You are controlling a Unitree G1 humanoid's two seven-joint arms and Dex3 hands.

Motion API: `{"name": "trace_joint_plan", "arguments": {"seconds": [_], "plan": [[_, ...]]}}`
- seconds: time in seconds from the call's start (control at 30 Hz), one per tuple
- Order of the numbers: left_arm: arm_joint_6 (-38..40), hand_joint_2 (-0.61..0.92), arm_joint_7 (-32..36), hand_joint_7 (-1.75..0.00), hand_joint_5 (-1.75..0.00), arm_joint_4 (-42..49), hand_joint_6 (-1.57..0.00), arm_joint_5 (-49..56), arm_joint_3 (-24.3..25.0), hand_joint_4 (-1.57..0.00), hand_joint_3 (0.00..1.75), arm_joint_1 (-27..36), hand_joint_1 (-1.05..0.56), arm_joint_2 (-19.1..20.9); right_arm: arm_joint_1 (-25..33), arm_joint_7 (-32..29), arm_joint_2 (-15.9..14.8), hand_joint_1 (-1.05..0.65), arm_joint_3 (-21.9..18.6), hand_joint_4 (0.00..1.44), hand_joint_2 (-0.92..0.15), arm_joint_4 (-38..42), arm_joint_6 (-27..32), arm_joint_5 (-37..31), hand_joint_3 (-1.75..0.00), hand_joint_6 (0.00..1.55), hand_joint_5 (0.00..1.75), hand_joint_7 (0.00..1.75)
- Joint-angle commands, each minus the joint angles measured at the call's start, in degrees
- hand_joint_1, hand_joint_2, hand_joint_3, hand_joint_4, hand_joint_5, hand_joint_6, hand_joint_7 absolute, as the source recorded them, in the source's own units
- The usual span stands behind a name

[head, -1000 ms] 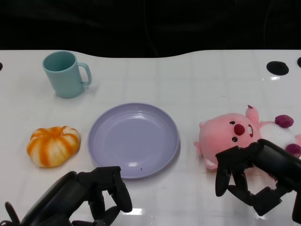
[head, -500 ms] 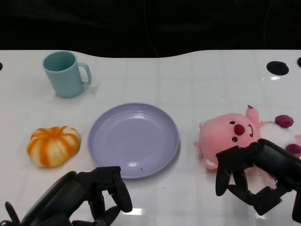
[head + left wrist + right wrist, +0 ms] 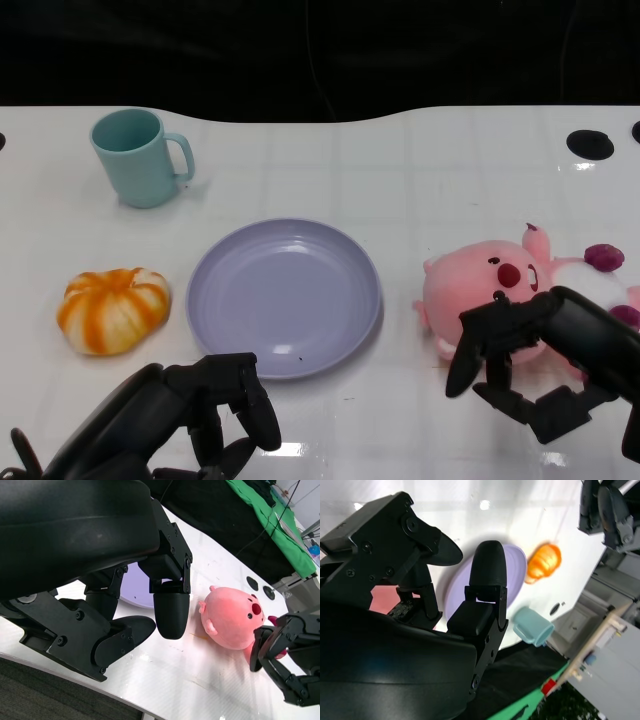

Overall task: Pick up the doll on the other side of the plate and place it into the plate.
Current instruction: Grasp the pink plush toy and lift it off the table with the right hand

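Pink plush doll (image 3: 495,290) with a red nose and white belly lies on its back on the white glossy table (image 3: 400,170), just to the right of the round lavender plastic plate (image 3: 284,296) and apart from its rim. Over the doll's near side hangs the robot's black right hand (image 3: 520,375), fingers nearly closed and curved, gripping nothing; whether any fingertip touches the plush cannot be told. Nothing lies in the plate. Near the plate's front edge, toward the left, sits the black left hand (image 3: 190,415), fingers curled inward around nothing. Left of the plate rests an orange-and-white striped pumpkin toy (image 3: 112,309). Behind the plate, to the left, stands a teal ceramic mug (image 3: 140,157), upright, handle pointing right.
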Motion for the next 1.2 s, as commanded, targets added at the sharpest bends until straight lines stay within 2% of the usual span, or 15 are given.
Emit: {"name": "trace_joint_plan", "arguments": {"seconds": [0.03, 0.1, 0.13, 0.23, 0.27, 0.37, 0.47, 0.67, 0.73, 0.93, 1.2], "plan": [[-0.27, 0.62, -0.10, -1.37, -1.75, 0.37, -0.64, 0.30, 0.39, -0.66, 1.02, -0.21, -0.19, 0.89, 0.22, -2.38, 0.37, -0.08, -1.00, 0.73, -0.52, -2.32, 1.26, -1.06, -0.84, 0.77, 0.99, 0.61], [-0.15, 0.62, -0.20, -1.37, -1.75, 0.28, -0.64, 0.34, 0.41, -0.65, 1.01, -0.18, -0.19, 0.99, 0.06, -3.20, 0.50, -0.11, -1.24, 0.60, -0.55, -3.36, 2.15, -1.55, -0.75, 0.68, 0.89, 0.47], [-0.09, 0.63, -0.26, -1.37, -1.75, 0.25, -0.64, 0.27, 0.44, -0.65, 1.01, -0.16, -0.19, 1.02, -0.21, -3.66, 0.20, -0.12, -1.36, 0.49, -0.60, -3.58, 1.92, -2.43, -0.67, 0.60, 0.79, 0.38], [0.10, 0.63, -0.34, -1.37, -1.75, 0.26, -0.64, 0.08, 0.50, -0.65, 1.01, -0.09, -0.19, 1.06, -1.45, -5.41, -0.90, -0.19, -1.87, 0.37, -0.75, -2.89, -0.84, -5.69, -0.35, 0.51, 0.61, 0.19], [0.01, 0.63, -0.33, -1.37, -1.75, 0.35, -0.64, 0.04, 0.52, -0.65, 1.01, -0.05, -0.19, 1.10, -1.78, -5.86, -1.13, -0.26, -2.06, 0.30, -0.81, -2.74, -1.18, -6.46, -0.24, 0.47, 0.58, 0.13], [-0.47, 0.63, -0.28, -1.37, -1.75, 0.69, -0.64, -0.01, 0.56, -0.66, 1.01, 0.00, -0.19, 1.25, -2.54, -6.17, -1.60, -0.37, -2.77, 0.16, -0.90, -2.66, -0.85, -6.76, -0.10, 0.39, 0.58, 0.06], [-0.65, 0.63, -0.23, -1.37, -1.75, 0.85, -0.64, 0.09, 0.50, -0.66, 1.01, 0.05, -0.19, 1.34, -3.33, -7.41, -2.72, -0.43, -3.78, 0.02, -0.91, -2.96, -1.34, -8.98, -0.05, 0.29, 0.57, 0.01], [-0.78, 0.63, -0.07, -1.38, -1.75, 1.10, -0.64, 0.12, 0.13, -0.65, 1.01, -0.14, -0.18, 1.04, -4.36, -10.80, -5.77, -0.57, -4.34, 0.00, -0.92, -4.68, -0.10, -18.26, -0.02, 0.22, 0.44, 0.00], [-0.68, 0.63, 0.04, -1.38, -1.75, 1.13, -0.64, 0.27, -0.03, -0.65, 1.01, -0.24, -0.18, 0.91, -4.37, -10.29, -6.53, -0.60, -4.28, 0.00, -0.92, -6.36, 2.59, -20.78, -0.01, 0.19, 0.39, 0.00], [-0.48, 0.62, 0.30, -1.37, -1.74, 0.80, -0.64, 1.07, -0.53, -0.66, 1.01, -0.16, -0.18, 0.71, -5.05, -4.92, -8.80, -0.67, -3.73, 0.00, -0.90, -11.43, 12.45, -23.92, 0.00, 0.13, 0.23, 0.00], [0.01, 0.63, 0.16, -1.37, -1.75, -0.07, -0.64, 0.87, -0.75, -0.65, 1.01, 0.23, -0.18, 0.43, -8.76, 0.85, -10.91, -0.71, -1.80, 0.00, -0.88, -10.94, 18.52, -24.70, 0.00, 0.13, 0.20, 0.01]]}}
